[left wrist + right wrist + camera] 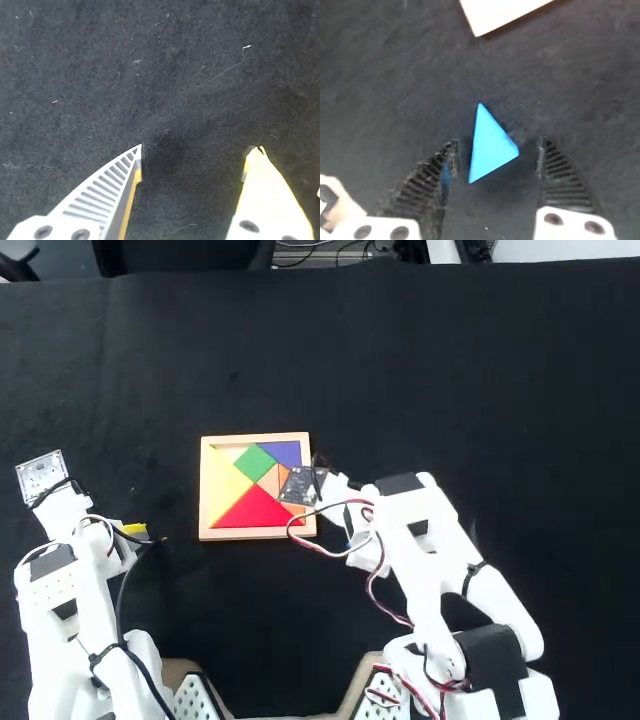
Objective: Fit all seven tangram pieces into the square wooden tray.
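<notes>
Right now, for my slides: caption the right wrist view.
Open right gripper straddles a blue triangle lying on black cloth.

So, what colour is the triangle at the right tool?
The triangle is light blue, clearest in the right wrist view.

Your left arm (55,585) and right arm (432,540) are white with black motor blocks (490,650); red and white cables (322,548) loop off the right; left gripper (197,152) ribbed white and yellow; right gripper (495,145) ribbed black.

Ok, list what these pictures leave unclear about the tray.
High view: the right side of the tray; the right arm covers it, so any open slot there is hidden.
Right wrist view: the pale corner, likely the tray, mostly cut off by the frame edge.
</notes>
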